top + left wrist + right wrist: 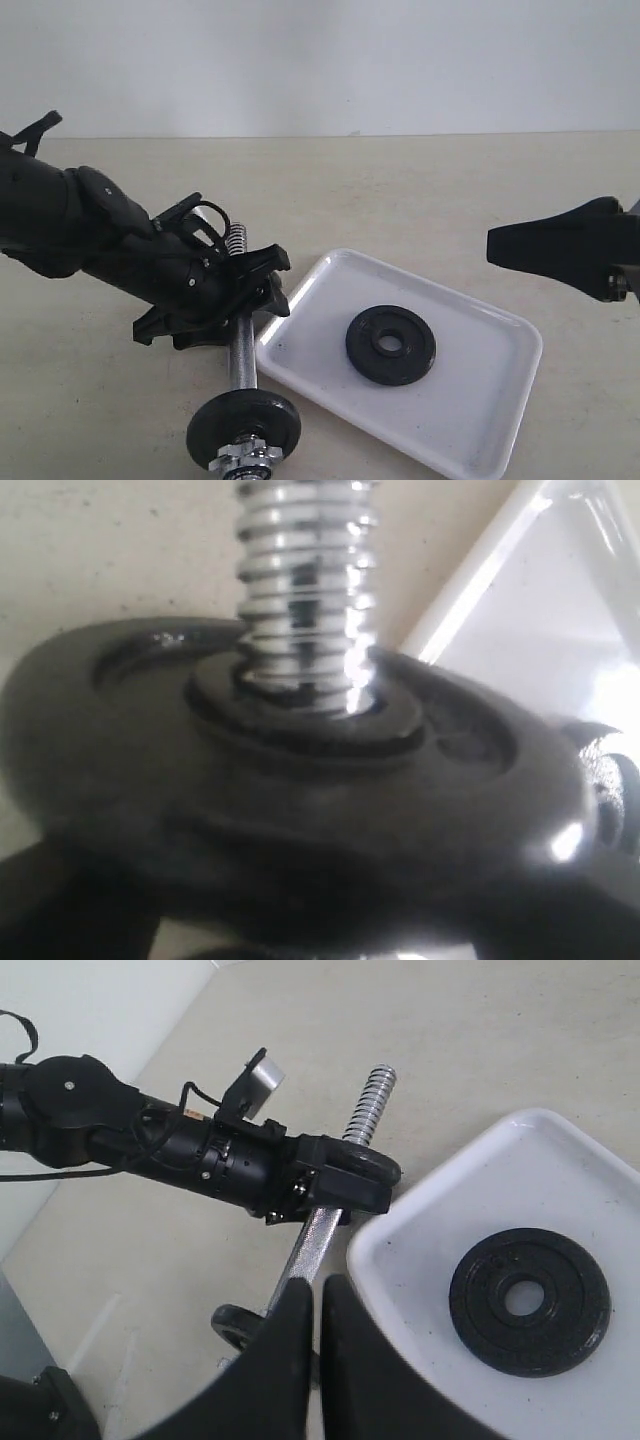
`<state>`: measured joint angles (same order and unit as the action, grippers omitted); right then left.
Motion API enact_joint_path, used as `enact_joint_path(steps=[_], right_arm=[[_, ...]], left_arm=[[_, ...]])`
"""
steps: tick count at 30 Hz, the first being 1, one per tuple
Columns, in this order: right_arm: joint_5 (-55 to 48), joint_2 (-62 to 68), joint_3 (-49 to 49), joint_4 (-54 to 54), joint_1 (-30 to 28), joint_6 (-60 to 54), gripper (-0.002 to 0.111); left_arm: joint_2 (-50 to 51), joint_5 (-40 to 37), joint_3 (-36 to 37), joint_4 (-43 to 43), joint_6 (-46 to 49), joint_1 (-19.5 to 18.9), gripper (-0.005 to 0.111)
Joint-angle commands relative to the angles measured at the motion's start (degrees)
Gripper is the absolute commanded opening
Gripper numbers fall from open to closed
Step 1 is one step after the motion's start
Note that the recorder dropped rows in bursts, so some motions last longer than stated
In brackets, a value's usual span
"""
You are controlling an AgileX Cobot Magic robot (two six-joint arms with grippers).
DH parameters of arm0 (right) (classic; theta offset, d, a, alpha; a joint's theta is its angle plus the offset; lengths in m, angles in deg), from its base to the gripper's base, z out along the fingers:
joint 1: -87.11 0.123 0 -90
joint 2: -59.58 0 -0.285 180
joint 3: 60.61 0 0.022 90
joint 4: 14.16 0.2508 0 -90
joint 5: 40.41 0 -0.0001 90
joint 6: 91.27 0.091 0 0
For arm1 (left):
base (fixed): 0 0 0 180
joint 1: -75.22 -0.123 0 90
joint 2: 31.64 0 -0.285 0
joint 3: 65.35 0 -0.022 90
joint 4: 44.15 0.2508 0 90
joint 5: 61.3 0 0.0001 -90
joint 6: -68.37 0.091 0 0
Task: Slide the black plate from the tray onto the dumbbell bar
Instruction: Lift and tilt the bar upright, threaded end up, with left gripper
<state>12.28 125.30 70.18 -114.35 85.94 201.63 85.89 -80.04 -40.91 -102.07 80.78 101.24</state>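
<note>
Currently the small round cast black plate (391, 345) is lying flat near the middle of the glossy white rectangular plastic tray (470, 410), free of both grippers. Just beside the tray's left rim, the short chrome steel dumbbell bar (243, 355) is stretching across the beige table (100, 420). Its bare threaded end is pointing away, and its near end is carrying a fitted black disc (243, 428) and a silver star-shaped nut (245, 462).

My left gripper (272, 285) is closing around the bar about midway. There my left wrist camera is showing a second black disc (300, 780) sitting on the thread. I cannot tell whether the fingers are pressing on disc or rod.

My right gripper (492, 245) is hovering off the table on the right, well apart from the plate. Its fingers are nearly together, holding nothing.
</note>
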Motion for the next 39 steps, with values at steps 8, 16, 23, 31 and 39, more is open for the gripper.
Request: enact_joint_path(steps=[8, 16, 23, 31, 39], right_arm=[[-0.23, 0.10, 0.02, 0.24, 0.05, -0.85, 0.000], [-0.34, 0.10, 0.02, 0.24, 0.05, -1.65, 0.000], [-0.49, 0.10, 0.02, 0.24, 0.05, -1.79, 0.000], [-3.81, 0.10, -3.35, 0.24, 0.05, -2.06, 0.000], [-6.24, 0.10, -4.18, 0.24, 0.05, -3.88, 0.000]], left_arm=[[0.93, 0.53, 0.01, 11.78, 0.52, 0.33, 0.004], [0.93, -7.37, 0.01, 39.21, -3.75, -0.43, 0.004], [0.93, -17.04, 0.01, 62.84, -9.58, -0.43, 0.004], [0.93, -19.02, 0.01, 66.54, -7.29, -0.43, 0.004], [0.93, -20.24, 0.01, 66.54, 1.60, -0.21, 0.004]])
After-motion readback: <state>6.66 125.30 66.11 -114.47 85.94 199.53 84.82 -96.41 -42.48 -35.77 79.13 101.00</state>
